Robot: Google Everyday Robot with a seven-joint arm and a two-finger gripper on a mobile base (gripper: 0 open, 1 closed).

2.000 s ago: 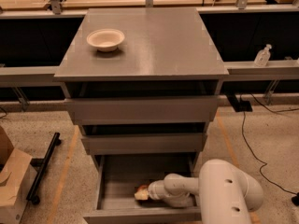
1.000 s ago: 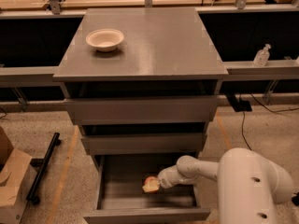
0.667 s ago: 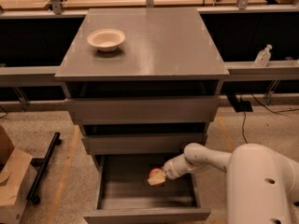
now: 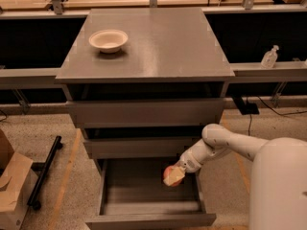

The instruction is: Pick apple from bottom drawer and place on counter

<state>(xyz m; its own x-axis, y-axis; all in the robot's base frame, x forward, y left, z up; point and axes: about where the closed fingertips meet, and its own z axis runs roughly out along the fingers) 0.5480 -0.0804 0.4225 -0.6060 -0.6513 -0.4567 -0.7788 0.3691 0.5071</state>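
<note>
cardboard box [image 4: 12,186]: on the floor at far left, well apart from the work; no bearing on the lift.
bowl [image 4: 108,40]: upright on the left rear of the counter; best left untouched, so aim the drop elsewhere.
counter [image 4: 163,42]: bare grey patch right of the bowl; probably the safest landing spot, well in from the edges.
bottom drawer [image 4: 144,207]: pulled out, tray open beneath the upper drawers [image 4: 144,113].
apple [image 4: 169,171]: over the right side of the tray, apparently clear of its floor, just below the front panels above.
gripper [image 4: 175,175]: closed around the apple, entering from the right.
arm [image 4: 225,143]: draw outward toward the drawer front first, then rise, to avoid knocking the apple on the panels above; grip firm, motion slow.
bottle [image 4: 269,57]: on the ledge at right, well apart.
</note>
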